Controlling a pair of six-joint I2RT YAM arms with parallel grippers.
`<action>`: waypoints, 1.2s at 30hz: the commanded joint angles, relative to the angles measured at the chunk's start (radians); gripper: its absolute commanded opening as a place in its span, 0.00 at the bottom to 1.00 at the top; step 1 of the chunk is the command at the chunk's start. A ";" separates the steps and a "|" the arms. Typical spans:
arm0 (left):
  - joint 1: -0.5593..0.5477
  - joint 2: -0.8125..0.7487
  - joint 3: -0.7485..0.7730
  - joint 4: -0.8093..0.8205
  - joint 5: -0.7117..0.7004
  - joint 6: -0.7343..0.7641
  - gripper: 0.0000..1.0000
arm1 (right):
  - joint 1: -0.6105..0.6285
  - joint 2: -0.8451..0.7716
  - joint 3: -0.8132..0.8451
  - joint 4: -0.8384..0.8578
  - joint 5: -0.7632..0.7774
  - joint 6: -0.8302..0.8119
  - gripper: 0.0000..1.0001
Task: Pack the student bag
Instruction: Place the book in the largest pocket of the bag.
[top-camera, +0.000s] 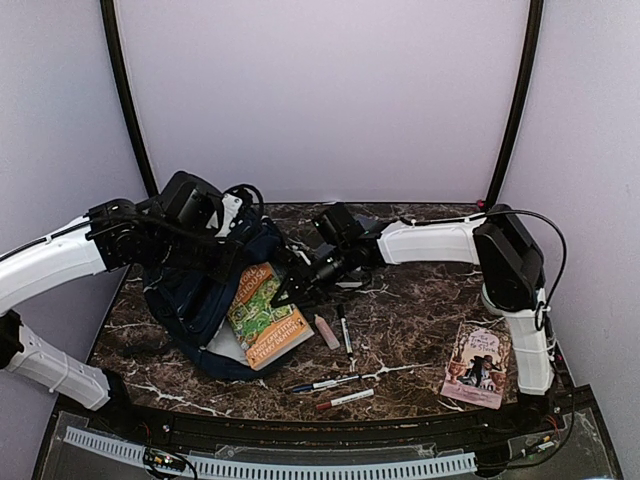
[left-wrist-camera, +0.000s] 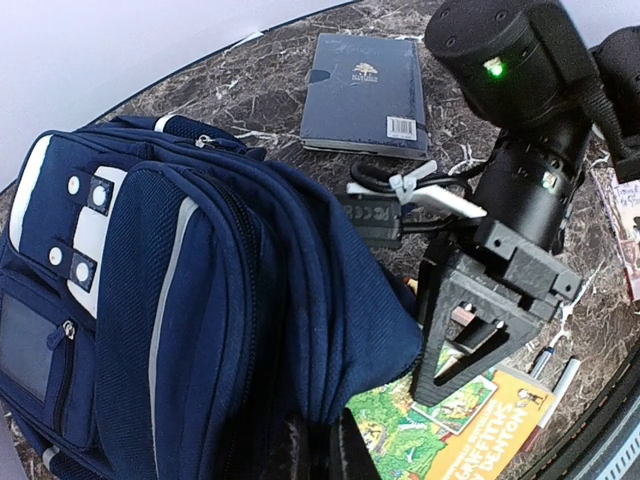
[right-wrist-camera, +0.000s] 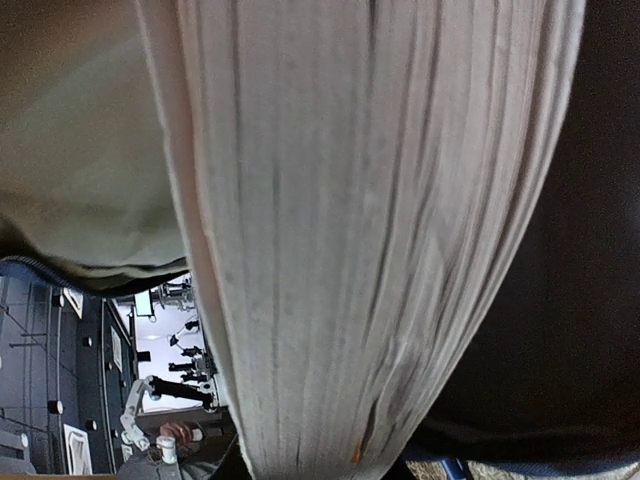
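Observation:
The student bag (top-camera: 190, 300), navy-blue with grey patches, lies on the left of the marble table and fills the left wrist view (left-wrist-camera: 180, 300). My left gripper (left-wrist-camera: 322, 440) is shut on a fold of its fabric by the bag's mouth. A green and orange picture book (top-camera: 262, 310) lies slanted with its left part over the bag's opening. My right gripper (top-camera: 293, 285) is shut on the book's upper edge, and its black jaw stands on the cover (left-wrist-camera: 450, 420). The book's page edges (right-wrist-camera: 350, 250) fill the right wrist view, hiding the fingers.
A navy hardcover book (left-wrist-camera: 365, 95) lies behind my right gripper. A pink eraser-like block (top-camera: 327, 331) and a black pen (top-camera: 345, 328) sit right of the picture book. Two more pens (top-camera: 330, 390) lie near the front edge. A pink paperback (top-camera: 477, 365) is at the front right.

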 joint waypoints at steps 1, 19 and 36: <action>-0.008 -0.080 0.006 0.179 -0.021 -0.017 0.00 | 0.028 0.045 0.064 0.138 -0.031 0.118 0.00; -0.008 -0.079 0.027 0.142 0.016 0.012 0.00 | 0.018 0.312 0.297 0.397 0.143 0.301 0.03; -0.008 -0.183 -0.076 0.115 -0.065 -0.013 0.00 | 0.018 0.075 0.140 0.108 0.372 -0.010 0.59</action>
